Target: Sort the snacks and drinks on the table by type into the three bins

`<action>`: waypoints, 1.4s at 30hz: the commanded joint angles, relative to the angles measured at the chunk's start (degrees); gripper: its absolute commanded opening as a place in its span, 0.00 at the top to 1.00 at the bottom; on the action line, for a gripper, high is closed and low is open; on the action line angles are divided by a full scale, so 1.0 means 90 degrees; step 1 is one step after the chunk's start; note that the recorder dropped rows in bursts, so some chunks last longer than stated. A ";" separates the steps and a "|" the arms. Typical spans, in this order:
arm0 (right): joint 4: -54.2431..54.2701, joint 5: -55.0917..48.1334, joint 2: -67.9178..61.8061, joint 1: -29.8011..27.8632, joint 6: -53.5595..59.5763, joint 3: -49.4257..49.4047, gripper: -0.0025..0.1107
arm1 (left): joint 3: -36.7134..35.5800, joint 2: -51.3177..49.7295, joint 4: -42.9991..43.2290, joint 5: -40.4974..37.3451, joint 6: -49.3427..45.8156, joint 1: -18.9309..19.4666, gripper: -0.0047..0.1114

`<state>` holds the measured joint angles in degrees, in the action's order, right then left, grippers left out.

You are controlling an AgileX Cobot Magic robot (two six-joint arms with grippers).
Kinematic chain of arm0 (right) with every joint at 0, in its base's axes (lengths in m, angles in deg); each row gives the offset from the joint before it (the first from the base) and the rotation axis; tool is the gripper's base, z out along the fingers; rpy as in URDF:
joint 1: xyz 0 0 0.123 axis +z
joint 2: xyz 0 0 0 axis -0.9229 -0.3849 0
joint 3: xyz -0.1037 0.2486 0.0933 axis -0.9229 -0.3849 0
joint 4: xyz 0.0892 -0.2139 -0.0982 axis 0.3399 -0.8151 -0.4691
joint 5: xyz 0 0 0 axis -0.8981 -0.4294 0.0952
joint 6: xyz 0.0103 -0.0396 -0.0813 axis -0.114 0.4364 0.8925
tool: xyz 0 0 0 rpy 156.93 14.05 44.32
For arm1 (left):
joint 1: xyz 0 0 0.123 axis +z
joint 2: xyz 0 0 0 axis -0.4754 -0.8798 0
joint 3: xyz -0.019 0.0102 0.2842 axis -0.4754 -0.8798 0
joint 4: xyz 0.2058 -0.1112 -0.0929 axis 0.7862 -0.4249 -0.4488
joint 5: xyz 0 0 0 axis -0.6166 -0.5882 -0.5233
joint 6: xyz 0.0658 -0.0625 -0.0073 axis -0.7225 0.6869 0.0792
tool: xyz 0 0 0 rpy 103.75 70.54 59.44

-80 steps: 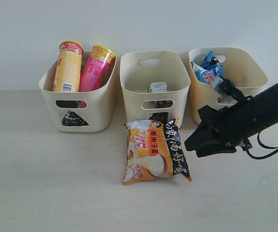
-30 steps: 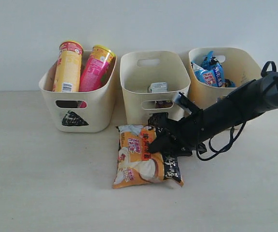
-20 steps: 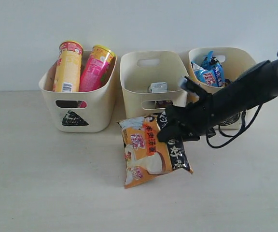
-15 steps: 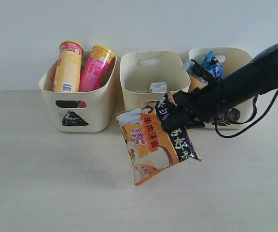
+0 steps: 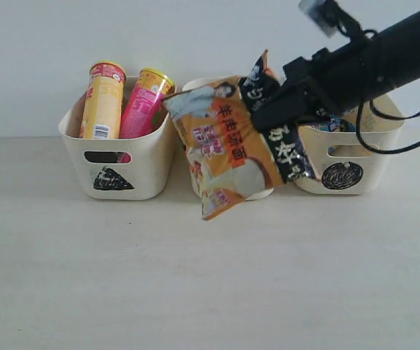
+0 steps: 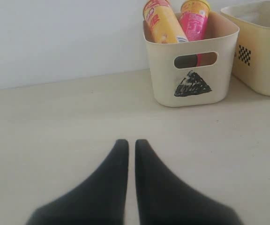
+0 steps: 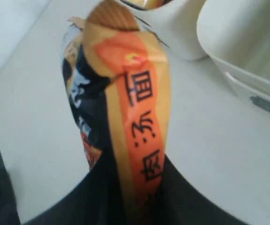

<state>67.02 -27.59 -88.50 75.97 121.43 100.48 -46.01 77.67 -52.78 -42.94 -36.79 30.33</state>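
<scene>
High before the middle bin (image 6: pixel 266 70), pinches the orange-black noodle packet (image 5: pixel 235 146) in the right gripper (image 5: pixel 272 109), raised clear of the table, likely to reach the right-hand circle bin (image 5: pixel 370 157), with left gripper (image 6: pixel 131 149) closed on nothing.

right end effector (image 5: pixel 267 111) raised orange-black noodle packet (image 5: pixel 228 146) off table (image 5: pixel 122 277)

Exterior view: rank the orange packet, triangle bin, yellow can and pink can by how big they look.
1. Orange packet, though it hangs in the air, possibly nearer the camera.
2. Triangle bin.
3. Yellow can and pink can: alike, both partly hidden in the bin, so not ranked.
</scene>
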 commanded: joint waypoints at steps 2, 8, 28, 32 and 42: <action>-0.0161 0.1060 0.0870 -0.0523 -0.0423 0.0014 0.98 | -0.0023 0.0023 -0.0078 0.0025 -0.0003 0.0017 0.92; -0.0724 0.1922 0.1020 -0.1129 -0.0917 0.0522 0.98 | -0.0023 0.0023 -0.0078 0.0025 -0.0003 0.0017 0.92; -0.2357 0.5290 -0.1004 -0.1152 -0.1359 0.0872 0.97 | -0.0023 0.0023 -0.0078 0.0025 -0.0003 0.0017 0.92; -0.2345 0.5249 -0.1203 -0.1152 -0.1359 0.0872 0.64 | -0.0023 0.0023 -0.0078 0.0025 -0.0003 0.0017 0.92; -0.2345 0.5471 0.0073 -0.1152 -0.1414 0.0902 0.49 | -0.0023 0.0023 -0.0078 0.0025 -0.0003 0.0017 0.92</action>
<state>45.80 21.90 -91.58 65.98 108.56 107.92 -46.01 77.67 -52.78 -42.94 -36.79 30.33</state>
